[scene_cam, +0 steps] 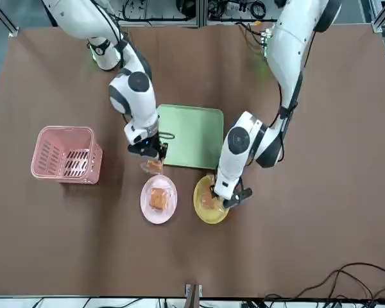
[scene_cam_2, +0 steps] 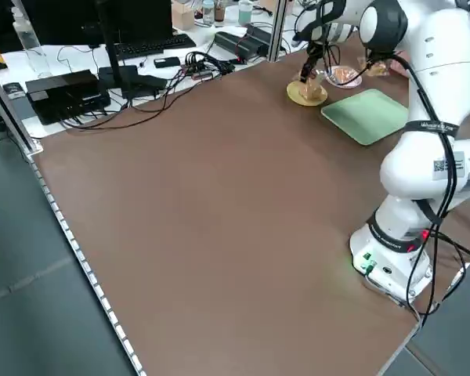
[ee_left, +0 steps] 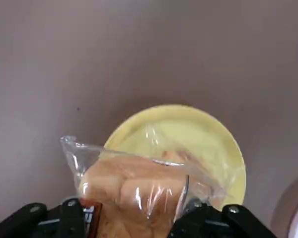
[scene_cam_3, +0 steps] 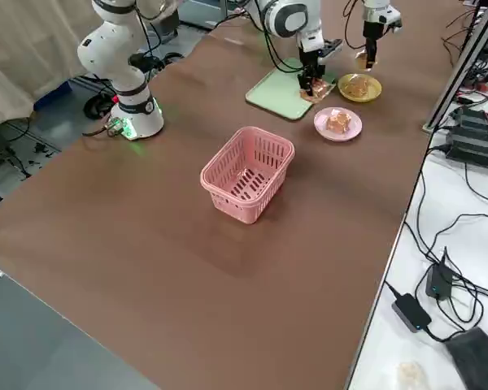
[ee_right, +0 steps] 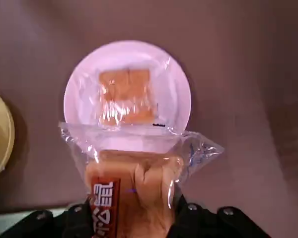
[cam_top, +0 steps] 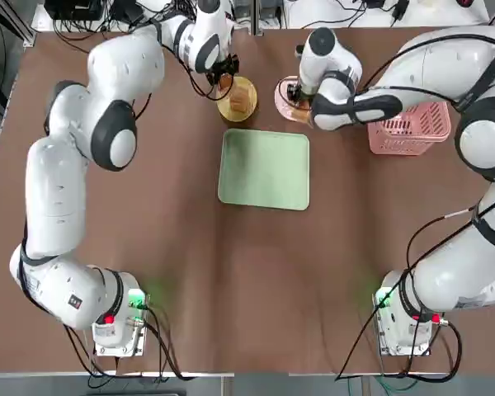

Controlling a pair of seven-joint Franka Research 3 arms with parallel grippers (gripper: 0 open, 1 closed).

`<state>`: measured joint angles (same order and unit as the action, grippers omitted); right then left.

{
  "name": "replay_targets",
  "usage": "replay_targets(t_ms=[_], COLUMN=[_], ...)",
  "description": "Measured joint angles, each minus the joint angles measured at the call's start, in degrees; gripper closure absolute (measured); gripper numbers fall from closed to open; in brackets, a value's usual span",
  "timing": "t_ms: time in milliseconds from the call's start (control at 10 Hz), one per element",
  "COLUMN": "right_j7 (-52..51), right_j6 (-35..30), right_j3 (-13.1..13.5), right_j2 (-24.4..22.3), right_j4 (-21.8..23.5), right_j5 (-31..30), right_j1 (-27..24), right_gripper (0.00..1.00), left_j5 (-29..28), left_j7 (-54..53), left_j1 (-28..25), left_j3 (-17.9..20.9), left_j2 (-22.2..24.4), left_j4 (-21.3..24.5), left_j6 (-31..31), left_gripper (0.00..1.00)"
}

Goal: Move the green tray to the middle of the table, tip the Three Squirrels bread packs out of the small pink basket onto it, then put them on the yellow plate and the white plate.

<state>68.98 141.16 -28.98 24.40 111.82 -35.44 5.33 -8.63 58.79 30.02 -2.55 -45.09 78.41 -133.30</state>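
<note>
One tray (cam_top: 264, 169) is lying mid-bench (cam_top: 190, 272). Beyond it, the yellow plate (ee_left: 188, 124) and white plate (ee_right: 126, 52) are each bearing bread. The left pincer (ee_left: 126, 223) and right pincer (ee_right: 131, 220), above their plates' near edges, are pinching a pack (ee_left: 134, 188) and another pack (ee_right: 134, 183); centring before releasing gently should prevent toppling.

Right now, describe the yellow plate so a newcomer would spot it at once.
Find the green tray lying flat on the brown table. Just beyond its far edge, seen from the robot's side, sit two small round plates. The yellow plate is the one under the left gripper; its neighbour looks pale pink.
</note>
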Motion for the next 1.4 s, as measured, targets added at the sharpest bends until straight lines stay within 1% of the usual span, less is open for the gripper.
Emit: replay_targets(t_ms=[100,200,400,600,700,800,1100,1200,1400], right_j7=[-1.26,-2.83,-6.52,-8.1,-8.85,-9.73,-10.87,-11.65,-12.49], right_j6=[-1.36,-2.85,-5.08,-7.62,-8.62,-9.27,-9.31,-9.31,-9.28], right_j3=[0.77,1.15,1.9,2.31,2.6,2.84,3.81,4.25,4.85], right_j2=[1.31,3.03,6.7,10.3,11.94,13.43,16.14,16.5,17.6], right_j4=[-2.59,-5.61,-12.1,-18.88,-21.76,-23.54,-24.43,-24.49,-24.53], right_j5=[0.04,0.39,2.06,3.26,3.71,4.21,4.86,4.94,4.95], right_j1=[-0.02,0.03,0.22,1.1,1.98,2.72,3.85,3.84,4.0], right_gripper=[0.45,0.45,0.45,0.45,0.45,0.45,0.45,0.49,0.5], left_j5=[0.0,0.0,0.0,0.0,0.0,0.0,0.0,0.0,0.0], left_j7=[0.95,1.69,4.02,5.52,6.08,6.37,8.16,8.59,8.66], left_j1=[1.57,2.37,2.84,3.6,3.73,3.76,5.04,5.42,5.44], left_j3=[2.14,2.9,2.98,2.98,2.99,2.99,2.97,2.98,3.15], left_j2=[-1.67,-2.65,-3.03,-3.04,-3.06,-3.06,-3.33,-3.6,-4.43], left_j4=[-2.35,-3.79,-4.88,-5.12,-5.31,-5.69,-5.93,-5.93,-5.94], left_j6=[-0.01,-0.02,-0.03,-0.05,-0.45,-0.88,-1.15,-1.15,-1.21], left_gripper=[0.4,0.39,0.38,0.38,0.38,0.38,0.36,0.36,0.36])
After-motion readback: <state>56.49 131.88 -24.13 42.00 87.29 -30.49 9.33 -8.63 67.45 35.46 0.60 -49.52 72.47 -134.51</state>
